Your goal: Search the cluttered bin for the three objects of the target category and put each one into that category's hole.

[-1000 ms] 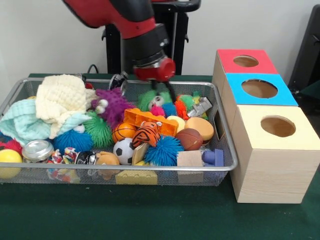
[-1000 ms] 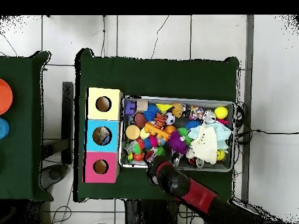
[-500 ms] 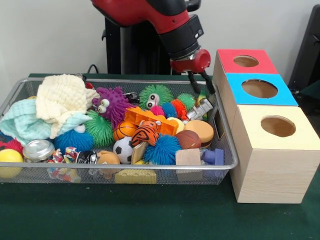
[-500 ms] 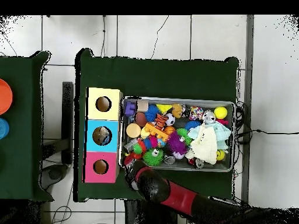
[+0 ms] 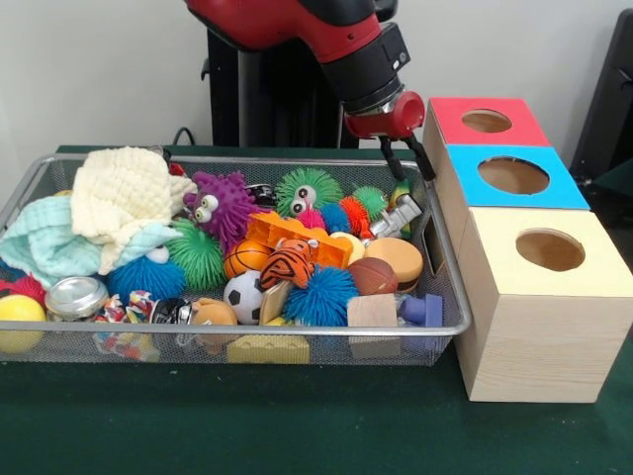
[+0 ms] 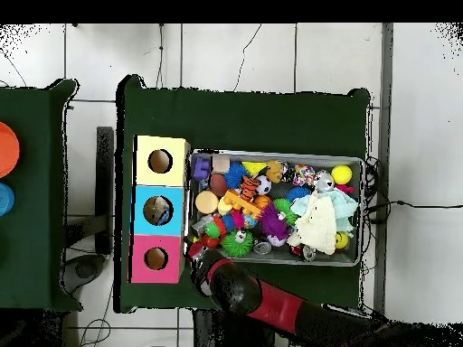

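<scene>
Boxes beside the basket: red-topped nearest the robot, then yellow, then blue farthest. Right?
Not quite. The front view shows the red-topped box nearest the robot, then the blue one, with the yellow one farthest, all beside the basket.

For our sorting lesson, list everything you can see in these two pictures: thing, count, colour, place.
wire-mesh bin: one, silver, on the green table, beside the boxes.
boxes: three, wooden, in a row; tops red, blue and yellow, each with a round hole.
spiky balls: several, blue, green, purple, pink, mid bin.
sports balls: soccer, basketball, football, near the middle.
knitted cloths: cream and pale teal, at the end far from the boxes.
yellow balls: two, that end's front and back corners.
orange brick: one, centre.
gripper: one, black fingers under a red wrist, above the bin's end near the red box.
</scene>
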You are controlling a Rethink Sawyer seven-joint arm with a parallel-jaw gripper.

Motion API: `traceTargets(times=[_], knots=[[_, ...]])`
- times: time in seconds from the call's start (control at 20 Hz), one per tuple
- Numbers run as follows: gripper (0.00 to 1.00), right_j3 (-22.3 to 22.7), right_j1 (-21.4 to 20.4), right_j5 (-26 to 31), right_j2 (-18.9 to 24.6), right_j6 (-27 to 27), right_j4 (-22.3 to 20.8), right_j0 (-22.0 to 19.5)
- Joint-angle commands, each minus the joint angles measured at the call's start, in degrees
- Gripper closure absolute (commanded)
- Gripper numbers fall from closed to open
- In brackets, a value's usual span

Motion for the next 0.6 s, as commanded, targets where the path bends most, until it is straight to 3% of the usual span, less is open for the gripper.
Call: traceTargets(times=[0.05,0.25,0.35,0.6], knots=[[0.0,-1.91,0.47,11.86,-0.98,7.37,3.06,-1.0],[0.0,-11.88,1.87,12.12,-4.45,-2.21,-3.13,-0.87],[0.0,-16.52,-0.4,11.26,-7.6,-6.51,-6.71,1.98],[0.0,-23.29,-6.15,20.66,-12.22,-10.12,-11.18,7.09]])
